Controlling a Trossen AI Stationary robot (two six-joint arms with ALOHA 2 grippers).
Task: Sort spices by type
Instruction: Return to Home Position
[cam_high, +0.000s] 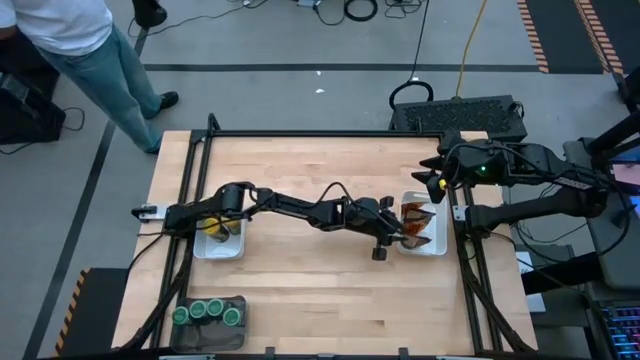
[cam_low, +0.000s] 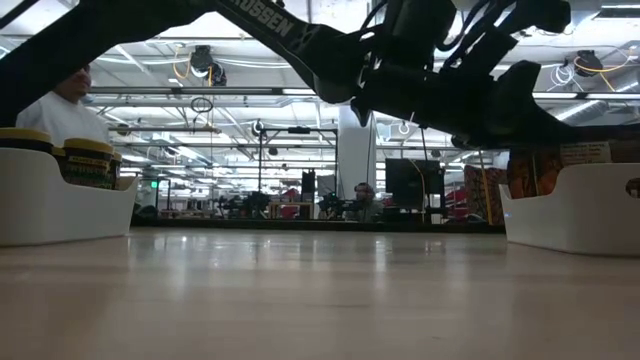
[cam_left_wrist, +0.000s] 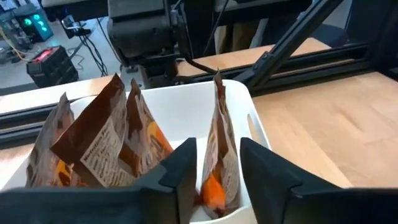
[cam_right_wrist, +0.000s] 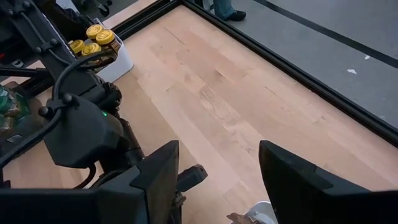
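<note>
Nearest the front edge of the wooden table (cam_high: 320, 295), toward its left corner, a dark grey tray (cam_high: 243, 302) holds four green-lidded jars (cam_high: 207, 312) standing close together. Farther in, the left white bin (cam_low: 50, 210) carries the yellow-lidded jars (cam_high: 215, 228), upright and bunched at one end. Above that bin the left arm (cam_high: 290, 208) reaches across the middle of the table to the right white bin (cam_left_wrist: 239, 99), where the left gripper (cam_left_wrist: 217, 152) hangs over the bin's near-left corner. Its claw is spread partway and clamps nothing. One brown-orange packet (cam_left_wrist: 217, 118) stands on edge inside the bin, against the wall, and shows through the gap between the two dark fingers (cam_left_wrist: 180, 177); whether either finger touches it cannot be told. Three or so more brown-orange packets (cam_left_wrist: 106, 146) lean together at the bin's other end, their tops above the rim. Beyond the right bin, toward the table's back right corner, the right gripper (cam_right_wrist: 219, 155) is held above the wood and faces across the tabletop toward the left arm. Its claw is half open, with only bare tabletop between the fingers. Past the table's far left corner a person (cam_high: 75, 40) in a white top and jeans stands on the grey floor.
</note>
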